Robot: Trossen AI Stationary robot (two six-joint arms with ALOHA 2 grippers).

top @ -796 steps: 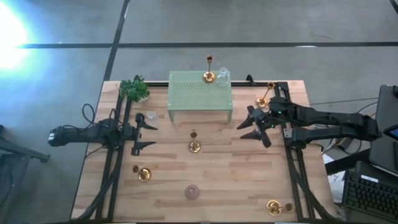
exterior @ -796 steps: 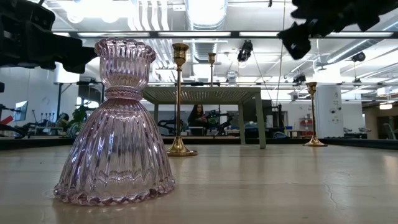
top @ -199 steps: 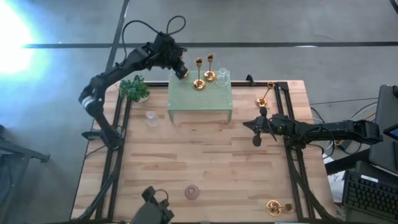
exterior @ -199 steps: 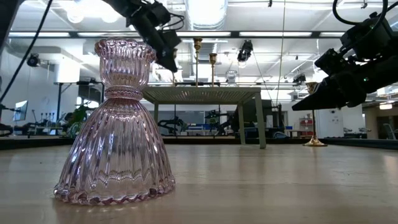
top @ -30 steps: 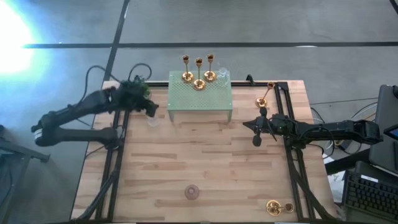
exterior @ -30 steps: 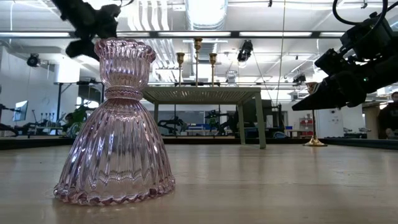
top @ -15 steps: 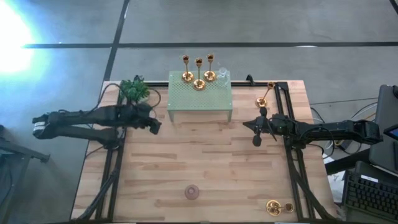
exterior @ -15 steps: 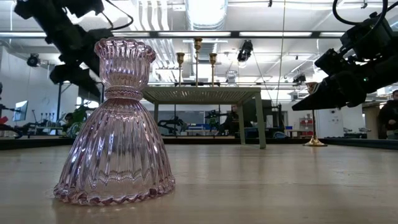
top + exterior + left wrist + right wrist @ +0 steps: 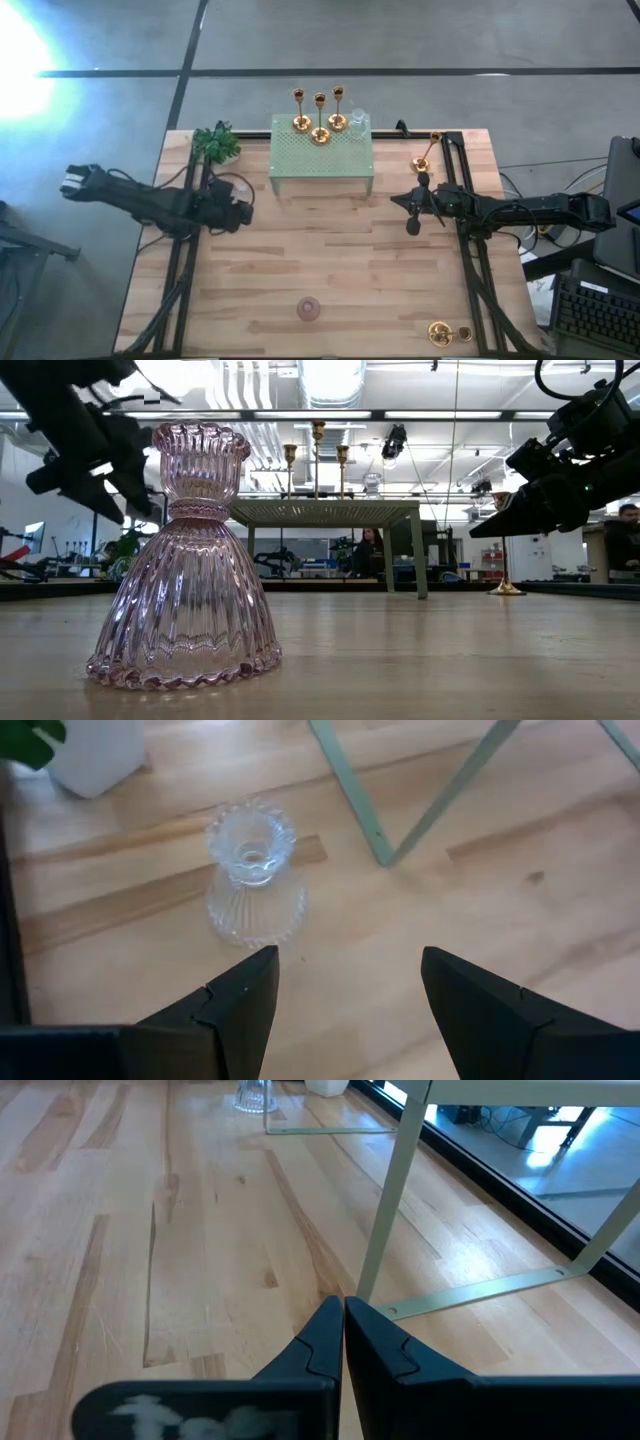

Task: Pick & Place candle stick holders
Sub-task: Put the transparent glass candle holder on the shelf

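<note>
the left gripper [image 9: 345, 985] hovers near the surface's [image 9: 330, 260] left edge, fingers spread wide and empty, over a clear glass holder [image 9: 254, 875]. the right gripper [image 9: 344, 1330], fingers pressed shut on nothing, waits near the right edge. no writing is readable.

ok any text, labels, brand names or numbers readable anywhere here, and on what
None can be read in any view.
A whitish blurred patch sits on the right gripper body in the right wrist view, which may be a label, too smeared to read.
The gold candle stick holders, the clear glass holder and the pink glass holder bear no visible lettering.
</note>
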